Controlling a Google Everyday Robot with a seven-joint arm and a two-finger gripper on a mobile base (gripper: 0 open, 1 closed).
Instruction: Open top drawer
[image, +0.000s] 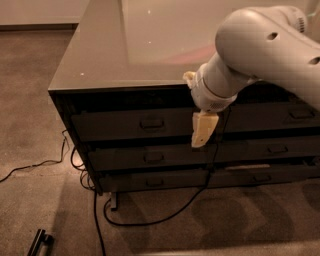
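Note:
The top drawer (115, 125) is the tallest dark front on the cabinet's left column, just under the tabletop, with a small loop handle (151, 123) at its centre. A dark gap shows above its front. My gripper (199, 141) hangs pointing down in front of the drawer fronts, to the right of the handle and a little lower, its cream tip over the seam between the top and second drawers. It does not touch the handle. My white arm (265, 50) comes in from the upper right.
Two slimmer drawers (152, 157) with matching handles sit below. A second column of drawers (300, 115) lies to the right, partly behind my arm. The cabinet's glossy grey top (125, 45) reaches far back. Black cables (150, 220) trail over the carpet. A dark bar (40, 242) lies at bottom left.

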